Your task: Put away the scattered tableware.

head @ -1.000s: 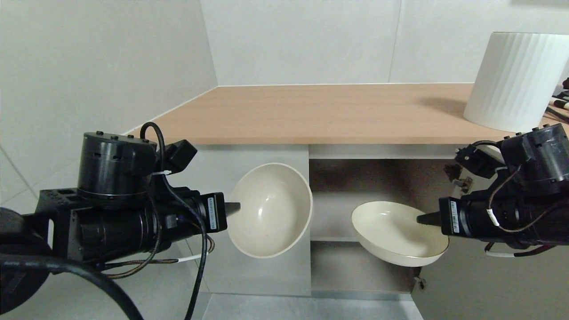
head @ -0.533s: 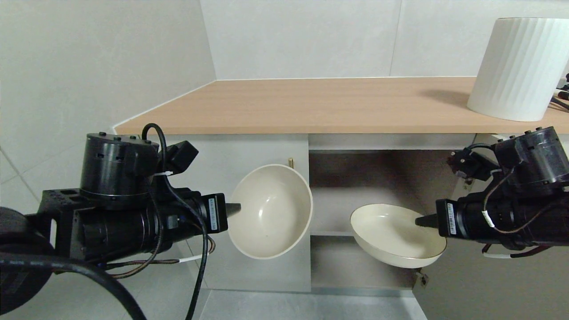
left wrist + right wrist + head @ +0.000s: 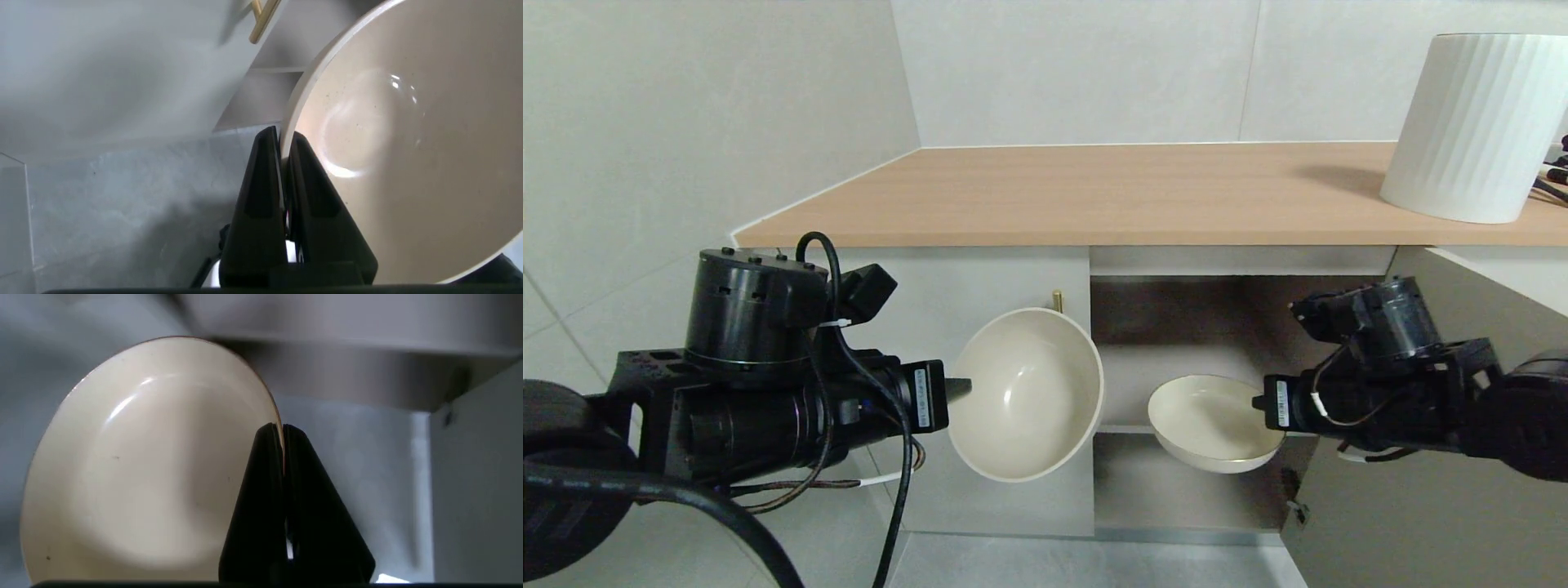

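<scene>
My left gripper (image 3: 966, 382) is clamped on the rim of the deep bowl (image 3: 1025, 396), which it holds tilted on edge in front of the closed cabinet door (image 3: 964, 282), near the brass knob (image 3: 1057, 299). My right gripper (image 3: 1255, 402) is clamped on the rim of the shallow dish (image 3: 1205, 420), which is at the mouth of the open compartment (image 3: 1176, 327), level with the inner shelf (image 3: 1123, 427); contact with the shelf cannot be confirmed. A white ribbed container (image 3: 1470, 122) stands on the wooden countertop (image 3: 1094, 196).
</scene>
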